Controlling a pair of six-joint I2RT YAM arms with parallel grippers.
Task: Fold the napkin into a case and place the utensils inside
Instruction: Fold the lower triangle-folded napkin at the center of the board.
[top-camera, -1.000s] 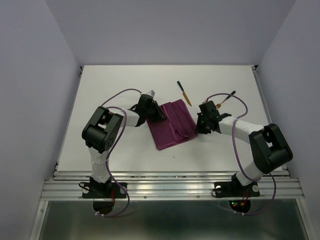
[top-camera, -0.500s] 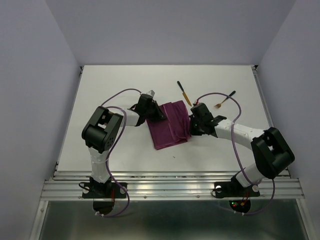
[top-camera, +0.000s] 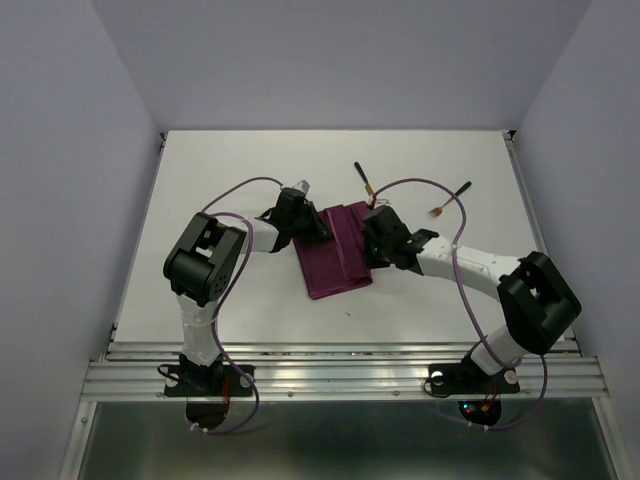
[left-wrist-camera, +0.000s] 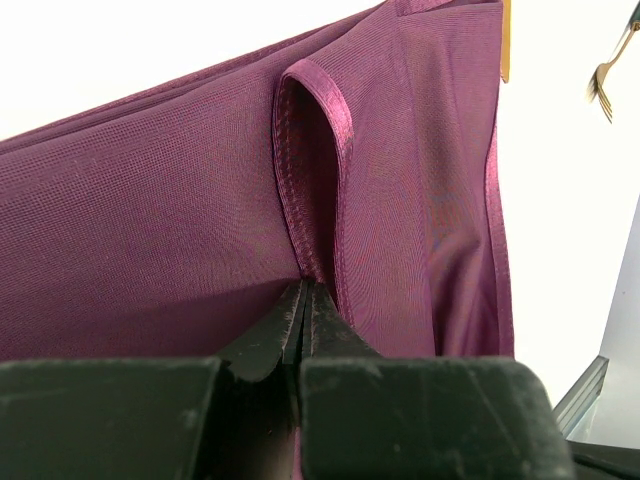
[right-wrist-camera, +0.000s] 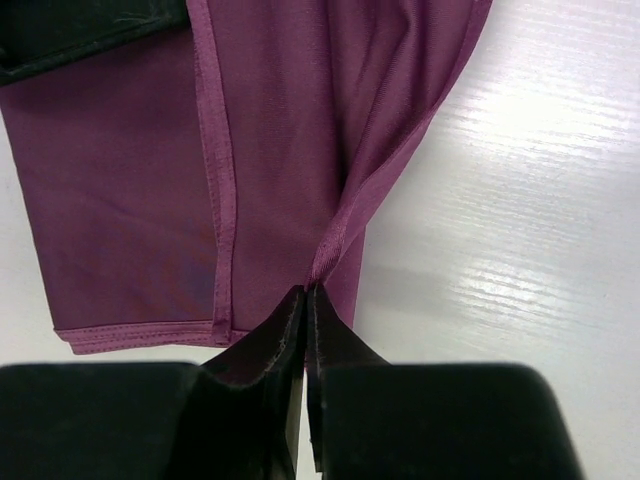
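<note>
One table (top-camera: 250, 160). One napkin (top-camera: 335, 255) lies near its middle. Two utensils lie toward the far edge: one knife (top-camera: 364, 181) and one fork (top-camera: 452, 198). Two arms stand at the near edge, one left arm (top-camera: 205, 265) and one right arm (top-camera: 480, 268). Each carries one gripper, two in all: the left gripper (top-camera: 320, 231) and the right gripper (top-camera: 368, 250). Two purple cables (top-camera: 245, 185), one looping along each arm.

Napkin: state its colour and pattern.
The napkin is plain dark magenta-purple; best in the left wrist view.

No legible text, labels or numbers
</note>
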